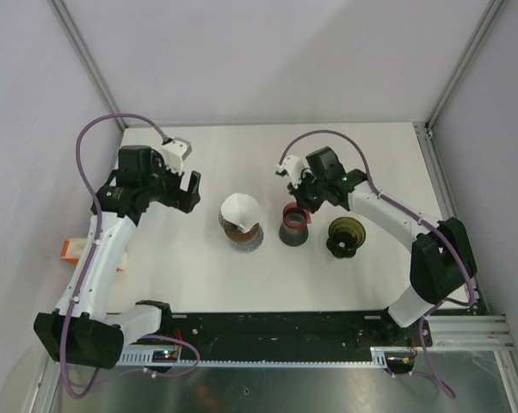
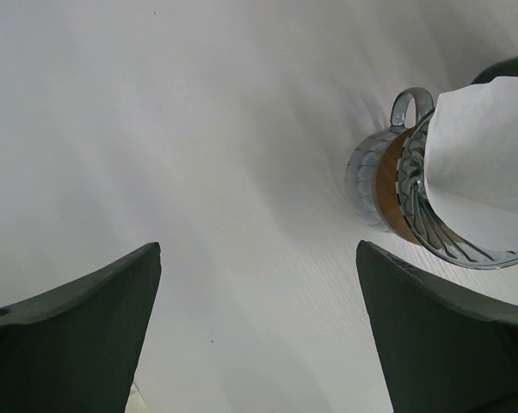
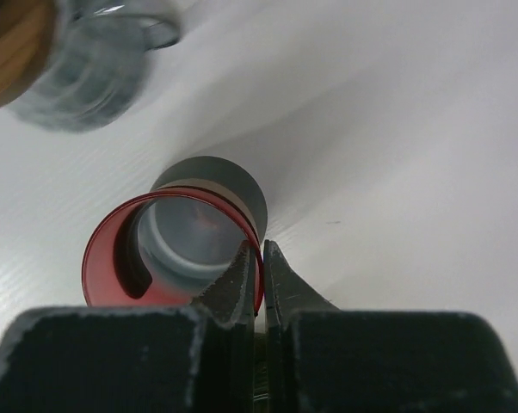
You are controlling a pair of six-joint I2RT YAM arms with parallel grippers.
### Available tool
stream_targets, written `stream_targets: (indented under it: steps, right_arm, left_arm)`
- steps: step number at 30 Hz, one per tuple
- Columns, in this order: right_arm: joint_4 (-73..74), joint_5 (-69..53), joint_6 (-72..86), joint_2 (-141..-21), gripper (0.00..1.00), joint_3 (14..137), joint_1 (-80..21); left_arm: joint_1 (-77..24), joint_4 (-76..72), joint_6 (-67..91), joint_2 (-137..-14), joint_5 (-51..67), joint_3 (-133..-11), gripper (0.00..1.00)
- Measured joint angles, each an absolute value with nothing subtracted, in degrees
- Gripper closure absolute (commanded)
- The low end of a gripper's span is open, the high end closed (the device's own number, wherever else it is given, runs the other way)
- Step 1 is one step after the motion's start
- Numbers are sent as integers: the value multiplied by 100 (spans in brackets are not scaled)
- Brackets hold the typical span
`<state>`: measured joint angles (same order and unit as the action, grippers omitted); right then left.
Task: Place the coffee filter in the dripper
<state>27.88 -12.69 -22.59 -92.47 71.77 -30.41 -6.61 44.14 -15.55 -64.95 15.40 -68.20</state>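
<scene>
Seemingly done: the white paper coffee filter (image 1: 240,209) sits in the clear glass dripper (image 1: 244,237); my right claw (image 3: 261,251) pinches the red plastic cone (image 3: 100,258); my left claw (image 2: 259,249) gapes.

White table (image 1: 242,155), red-rimmed grey cup (image 1: 294,225), dark ribbed cone (image 1: 346,237) near it, orange box (image 1: 70,249) at left edge

White arms (image 1: 100,249), purple cables (image 1: 121,117), dark fingers (image 2: 70,335)
</scene>
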Motion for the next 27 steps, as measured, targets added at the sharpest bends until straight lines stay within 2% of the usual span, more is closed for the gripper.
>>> stream_targets:
  steps: [6, 16, 23, 27]
  right_arm:
    - [3380, -1564, -3210, -9094, 98, 7179, -3428]
    - [3785, -1599, -3820, -9011, 61, 7155, -3675]
    - [3675, -1529, -3573, -8477, 51, 7096, -3798]
    - [3395, -1529, -3129, -7754, 49, 7094, -3708]
  left_arm:
    - [-655, 4414, -1559, -6447, 1542, -6820, 0]
    - [-655, 4414, -1566, -6436, 1542, -6820, 0]
    - [-655, 4414, -1568, -6434, 1553, -6818, 0]
    - [-655, 4414, -1568, -6434, 1575, -6818, 0]
